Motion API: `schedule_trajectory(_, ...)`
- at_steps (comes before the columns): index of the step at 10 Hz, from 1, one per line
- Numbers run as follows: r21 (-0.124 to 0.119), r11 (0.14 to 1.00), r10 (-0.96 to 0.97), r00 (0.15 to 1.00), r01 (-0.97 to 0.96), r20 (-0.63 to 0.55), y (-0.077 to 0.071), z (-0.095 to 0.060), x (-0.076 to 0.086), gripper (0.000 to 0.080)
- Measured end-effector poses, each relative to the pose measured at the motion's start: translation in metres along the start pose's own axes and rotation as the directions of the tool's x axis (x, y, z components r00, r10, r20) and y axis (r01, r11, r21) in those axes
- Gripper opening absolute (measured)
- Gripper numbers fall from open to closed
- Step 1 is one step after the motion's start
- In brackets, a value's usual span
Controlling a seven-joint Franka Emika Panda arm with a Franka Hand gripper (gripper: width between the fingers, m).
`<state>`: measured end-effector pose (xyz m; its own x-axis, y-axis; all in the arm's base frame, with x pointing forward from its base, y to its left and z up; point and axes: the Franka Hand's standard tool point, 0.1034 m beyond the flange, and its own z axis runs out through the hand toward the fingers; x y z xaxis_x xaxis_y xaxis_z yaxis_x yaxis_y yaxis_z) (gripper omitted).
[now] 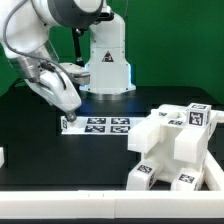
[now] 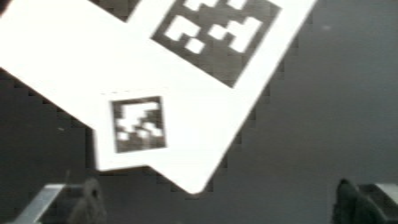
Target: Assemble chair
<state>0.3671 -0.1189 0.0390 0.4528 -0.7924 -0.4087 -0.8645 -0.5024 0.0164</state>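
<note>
One open pincer (image 1: 68, 122) above marker board (image 1: 100, 124).

The arm (image 1: 45, 60) reaches down, its hand (image 1: 68, 122) wide open, holding nothing.

Chair (image 1: 175, 148) cut off at frame edge

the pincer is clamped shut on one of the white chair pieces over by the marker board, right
Not quite. The pincer is open and holds nothing. The wrist view shows its fingers standing wide apart with bare table between them, near the edge of the marker board. The exterior view shows the white chair pieces lying apart from it, towards that view's right.
</note>
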Motion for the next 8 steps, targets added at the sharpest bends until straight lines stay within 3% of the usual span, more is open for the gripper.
schedule_trajectory(4,-0.054,0.998,-0.024,0.998,0.020,-0.063,0.008,0.030,-0.003,0.0649)
schedule_trajectory(8,-0.065,0.998,-0.019,0.998,0.015,-0.063,0.009,0.033,-0.004,0.0649)
